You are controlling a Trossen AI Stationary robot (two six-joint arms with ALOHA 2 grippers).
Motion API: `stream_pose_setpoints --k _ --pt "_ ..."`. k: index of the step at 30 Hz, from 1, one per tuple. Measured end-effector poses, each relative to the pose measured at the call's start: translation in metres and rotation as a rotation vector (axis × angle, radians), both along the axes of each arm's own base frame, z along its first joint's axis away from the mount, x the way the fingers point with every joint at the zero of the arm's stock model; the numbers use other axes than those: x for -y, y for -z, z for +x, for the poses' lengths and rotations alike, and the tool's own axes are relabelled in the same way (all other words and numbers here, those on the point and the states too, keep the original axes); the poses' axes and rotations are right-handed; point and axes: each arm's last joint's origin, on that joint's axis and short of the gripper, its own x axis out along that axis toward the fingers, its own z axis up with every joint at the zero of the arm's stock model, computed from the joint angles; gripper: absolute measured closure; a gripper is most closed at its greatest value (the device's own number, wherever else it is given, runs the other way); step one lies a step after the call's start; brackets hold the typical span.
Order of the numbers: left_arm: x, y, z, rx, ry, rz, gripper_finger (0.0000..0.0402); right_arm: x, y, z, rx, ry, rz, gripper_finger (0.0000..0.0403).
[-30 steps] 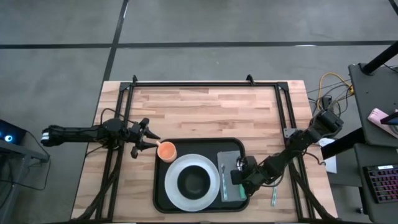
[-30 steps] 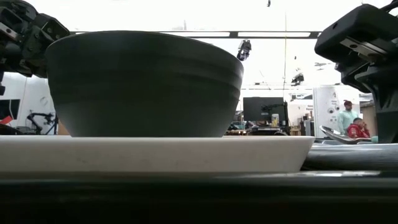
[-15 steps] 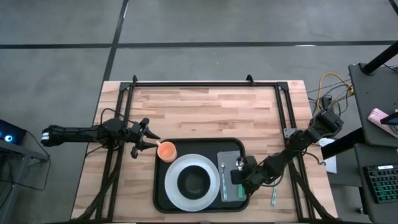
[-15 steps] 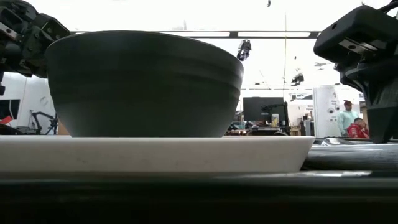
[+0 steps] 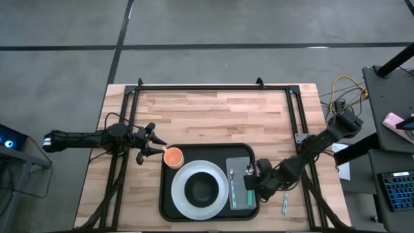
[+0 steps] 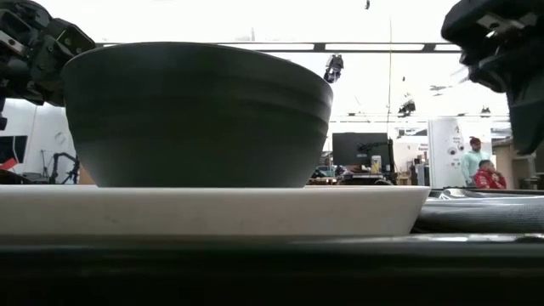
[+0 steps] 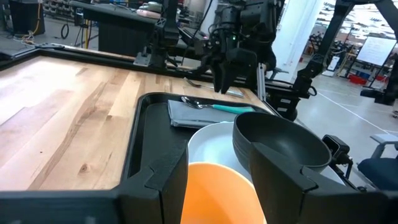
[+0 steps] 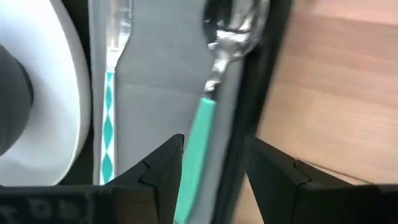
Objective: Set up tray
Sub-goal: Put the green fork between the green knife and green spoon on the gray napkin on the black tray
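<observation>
Lying on the wooden desk (image 5: 213, 116) in the lower middle of the high view, the tray (image 5: 165, 194) is the black rectangular one with rounded corners and a low rim, and both grippers stand at its opposite ends. The left gripper (image 5: 155, 149) sits just off the tray's upper-left corner, its fingers (image 7: 155, 180) spread apart and pointing towards an orange cup (image 5: 173, 156) that stands in that corner; the cup fills the gap between them in the left wrist view, though whether the pads touch it cannot be told. The right gripper (image 5: 251, 182) hangs over the tray's right rim, its fingers (image 8: 158, 174) parted and holding nothing, with a teal-handled spoon (image 8: 214, 81) lying between them along the rim in the right wrist view. Inside the tray, a white plate (image 5: 182, 194) takes up the middle and carries a dark bowl (image 5: 202, 189), which fills most of the low view. Right of the plate, a grey napkin (image 5: 240, 165) lies flat, with a teal-handled fork (image 5: 233, 188) on its left side and the spoon at its right edge. Outside the tray, on the desk at the lower right of the high view, another teal-handled utensil (image 5: 284, 206) lies by the right arm.
</observation>
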Motion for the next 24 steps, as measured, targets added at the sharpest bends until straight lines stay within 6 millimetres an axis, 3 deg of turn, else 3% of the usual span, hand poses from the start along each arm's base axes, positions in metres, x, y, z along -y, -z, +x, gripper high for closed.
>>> stream_pose_setpoints --k 5,10,18,24 --pt "0.0 0.0 0.0 0.0 0.0 0.0 0.0251 0.0 -0.012 -0.007 -0.072 0.001 0.037 0.0243" --pt "0.0 0.0 0.0 0.0 0.0 0.0 0.0251 -0.004 -0.01 -0.019 -0.167 0.038 0.064 0.023" --pt "0.0 0.0 0.0 0.0 0.0 0.0 0.0251 -0.023 -0.01 -0.036 -0.187 0.089 0.109 0.0209" --pt "0.0 0.0 0.0 0.0 0.0 0.0 0.0251 -0.026 -0.01 -0.041 -0.221 0.073 0.128 0.0206"
